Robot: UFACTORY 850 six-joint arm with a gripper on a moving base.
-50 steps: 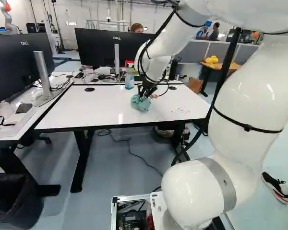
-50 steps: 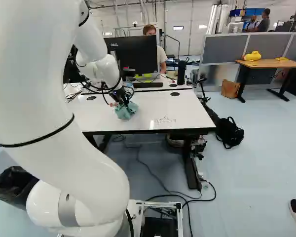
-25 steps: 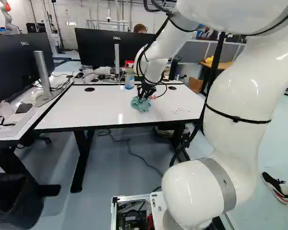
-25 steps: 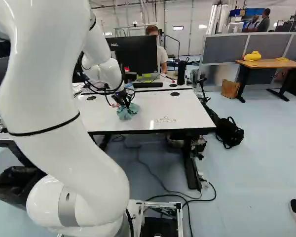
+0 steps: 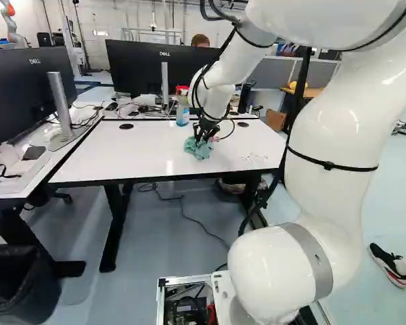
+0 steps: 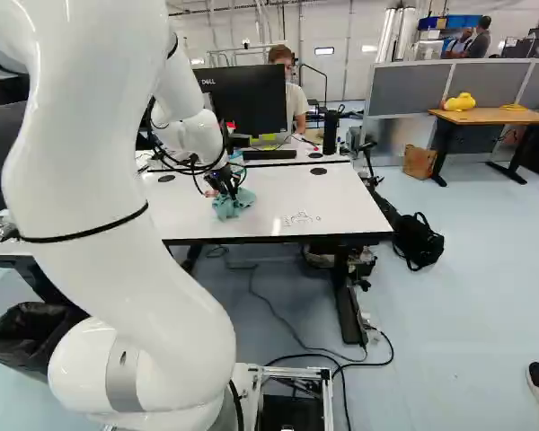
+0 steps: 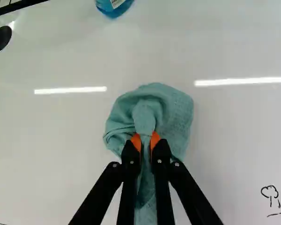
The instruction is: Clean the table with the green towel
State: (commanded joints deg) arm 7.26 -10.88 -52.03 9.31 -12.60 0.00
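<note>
My gripper point(image 5: 201, 130) reaches down to the white table point(image 5: 95, 159), where the green towel point(image 5: 197, 148) lies bunched under it. In the wrist view the gripper point(image 7: 146, 143) is shut on the green towel point(image 7: 171, 110), a fold of it pinched between both orange pads. The rest of the cloth spreads on the tabletop around the fingertips. Black marker drawings point(image 7: 270, 191) stand on the table off to one side of the gripper; in the right base view the drawings point(image 6: 298, 218) lie right of the towel.
A spray bottle point(image 5: 183, 110) of blue liquid stands behind the towel. Monitors point(image 5: 145, 68) stand behind and left of the table. A bin point(image 5: 17, 284) is at the left, a black bag point(image 6: 418, 241) on the floor at the right. Another robot point(image 5: 10, 24) stands far back.
The upper parts of my arm have swung somewhat, leftward in the left base view and rightward in the right one. Gripper and towel have barely shifted. The base has stayed put.
</note>
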